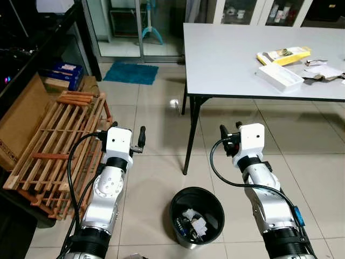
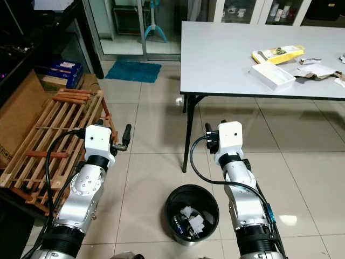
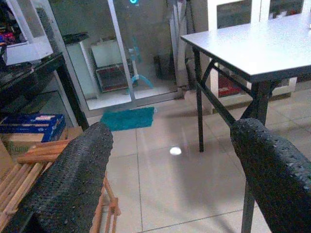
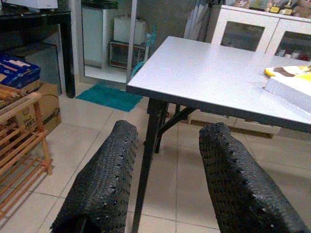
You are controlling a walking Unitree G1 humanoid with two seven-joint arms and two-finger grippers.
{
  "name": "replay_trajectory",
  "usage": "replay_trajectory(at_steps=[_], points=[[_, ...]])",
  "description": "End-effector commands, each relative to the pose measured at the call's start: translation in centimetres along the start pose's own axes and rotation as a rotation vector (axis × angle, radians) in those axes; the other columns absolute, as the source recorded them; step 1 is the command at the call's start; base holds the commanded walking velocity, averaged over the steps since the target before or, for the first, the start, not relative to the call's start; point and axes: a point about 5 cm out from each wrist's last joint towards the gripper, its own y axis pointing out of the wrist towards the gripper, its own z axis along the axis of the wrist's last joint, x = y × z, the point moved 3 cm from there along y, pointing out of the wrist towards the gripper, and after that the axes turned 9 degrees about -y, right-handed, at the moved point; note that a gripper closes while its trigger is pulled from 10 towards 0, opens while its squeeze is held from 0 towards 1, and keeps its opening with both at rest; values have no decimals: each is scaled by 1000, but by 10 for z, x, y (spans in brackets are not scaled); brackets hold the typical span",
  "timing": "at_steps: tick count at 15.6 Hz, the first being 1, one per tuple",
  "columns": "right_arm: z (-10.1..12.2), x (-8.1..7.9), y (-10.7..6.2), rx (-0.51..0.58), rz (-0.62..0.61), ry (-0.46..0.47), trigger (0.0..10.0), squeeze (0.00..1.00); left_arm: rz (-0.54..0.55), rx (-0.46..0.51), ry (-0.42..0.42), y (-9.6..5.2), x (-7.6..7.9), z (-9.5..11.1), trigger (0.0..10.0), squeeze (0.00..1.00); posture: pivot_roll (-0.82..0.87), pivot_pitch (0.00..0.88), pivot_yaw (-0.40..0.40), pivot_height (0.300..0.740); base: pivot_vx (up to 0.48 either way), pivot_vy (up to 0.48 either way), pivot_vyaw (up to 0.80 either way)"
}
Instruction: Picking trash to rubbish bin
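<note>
Black bin: we see the rubbish bin (image 1: 197,217) on the tiled floor (image 1: 156,162), between our 2 arms and just in front of the table leg (image 1: 190,141); crumpled white trash (image 1: 194,222) lies inside it.
Grey tabletop: the tabletop (image 1: 232,54) carries a white tray (image 1: 279,77), a yellow packet (image 1: 283,54) and some paper scraps (image 1: 322,72) near its far right side.
Left gripper: our left gripper (image 3: 170,174) is raised over the floor, its fingers (image 3: 73,179) spread wide apart and holding nothing.
Right gripper: our right gripper (image 4: 167,179) is held up facing the tabletop's edge, its fingers (image 4: 104,179) open with a clear gap, nothing between them.
Wooden rack: a slatted wooden rack (image 1: 56,145) lies on the floor to our left, beside a cardboard box (image 1: 21,121).
Teal mat: a teal mat (image 1: 131,73) lies by the glass door (image 1: 116,27).
</note>
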Motion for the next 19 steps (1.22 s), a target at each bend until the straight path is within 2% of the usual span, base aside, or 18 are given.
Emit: replay_trajectory(at_steps=[1, 8, 19], points=[[1, -9, 3, -3, 24, 1, 10000, 0, -11, -15, 31, 0, 1, -1, 10000, 0, 15, 0, 8, 740, 0, 0, 0], [-2, -8, 1, -30, 0, 30, 10000, 0, -6, -40, 39, 0, -1, -5, 10000, 0, 5, 0, 6, 740, 0, -418, 0], [-3, -4, 1, -51, -1, 27, 10000, 0, 8, -41, 32, 2, -3, -4, 10000, 0, 6, 24, -12, 740, 0, -443, 0]])
